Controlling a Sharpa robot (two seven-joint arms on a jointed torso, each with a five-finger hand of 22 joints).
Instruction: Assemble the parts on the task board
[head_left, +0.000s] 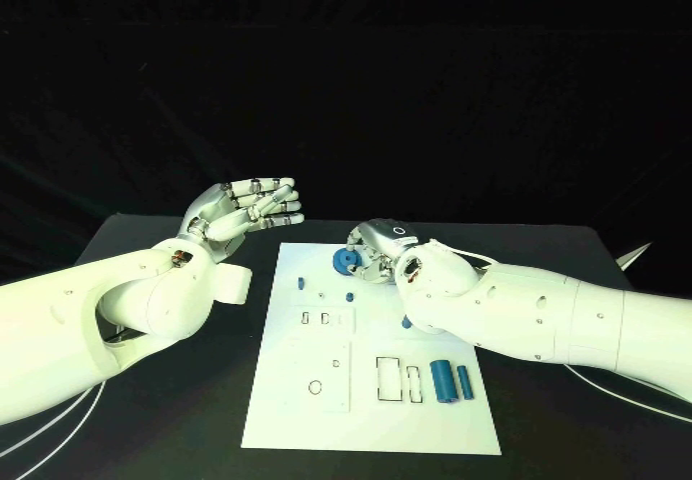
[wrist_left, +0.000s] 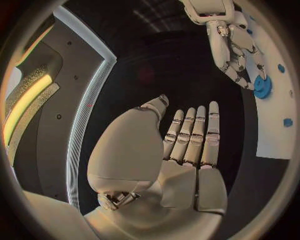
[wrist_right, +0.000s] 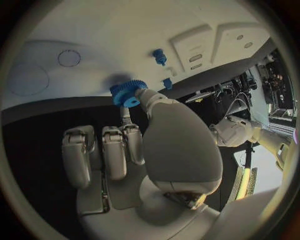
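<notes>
Pinching a blue gear (head_left: 346, 262) at the task board (head_left: 303, 400) far edge, the right robot hand (head_left: 387, 250) is curling; the left robot hand (head_left: 248, 210) is hovering open beside the board.

My left hand (head_left: 248, 208): raised beside the task board (head_left: 310, 400), nothing near it.
Far board end: my right hand (head_left: 387, 250) blocks it, pinching the blue gear (head_left: 346, 262).
</notes>
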